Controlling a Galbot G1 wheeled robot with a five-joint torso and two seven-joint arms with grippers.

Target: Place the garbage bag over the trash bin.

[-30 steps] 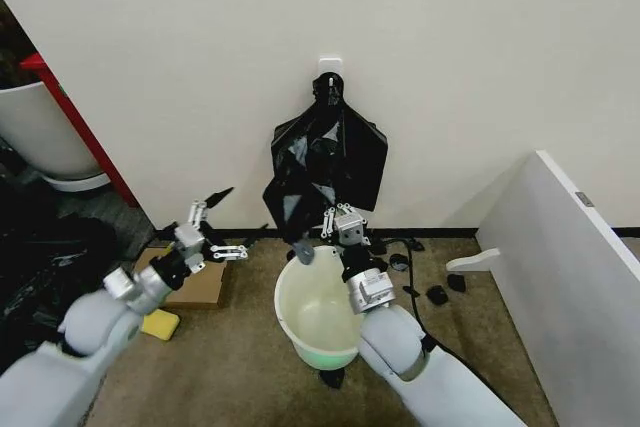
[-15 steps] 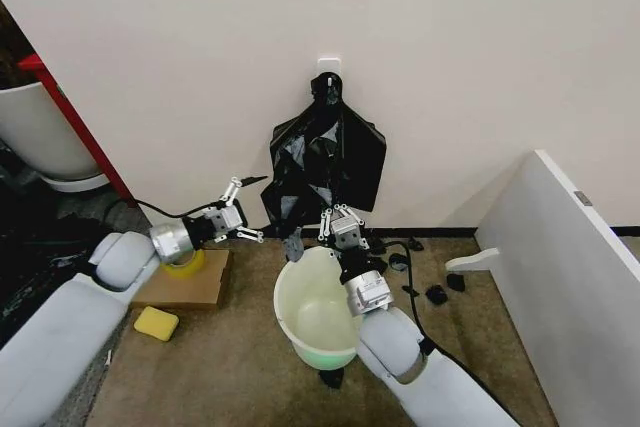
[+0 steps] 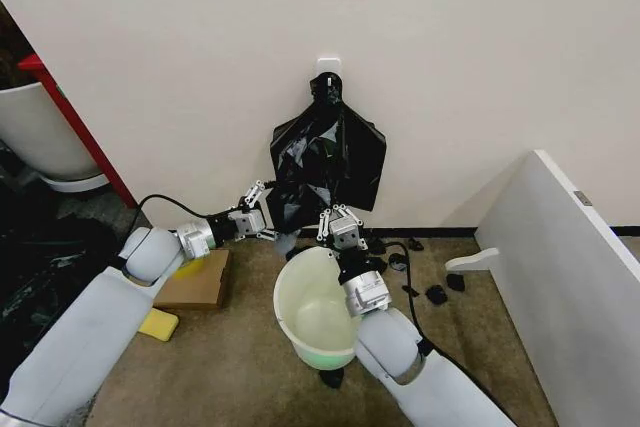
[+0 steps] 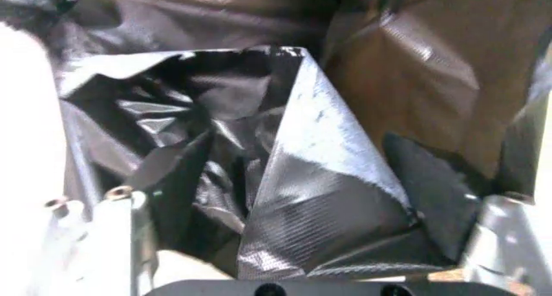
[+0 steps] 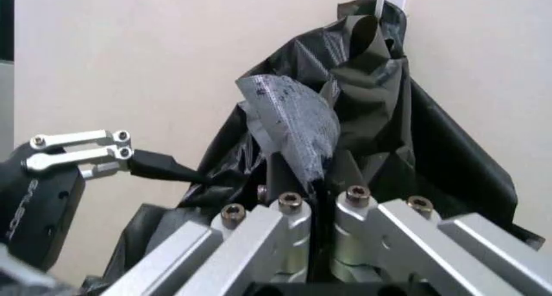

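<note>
The garbage bag [image 3: 328, 162] hangs from a wall hook above the trash bin [image 3: 318, 312]. The right pincer [image 3: 337, 219] pinches its lower edge; the left pincer [image 3: 262, 209], spread wide, reaches its side. A hard pull might tear the plastic

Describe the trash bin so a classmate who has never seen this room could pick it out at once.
Find the black bag bundle hanging on the wall; the trash bin stands on the carpet just below it. It is round, white and open-topped with a pale green base, unlike the flat cardboard beside it.
</note>
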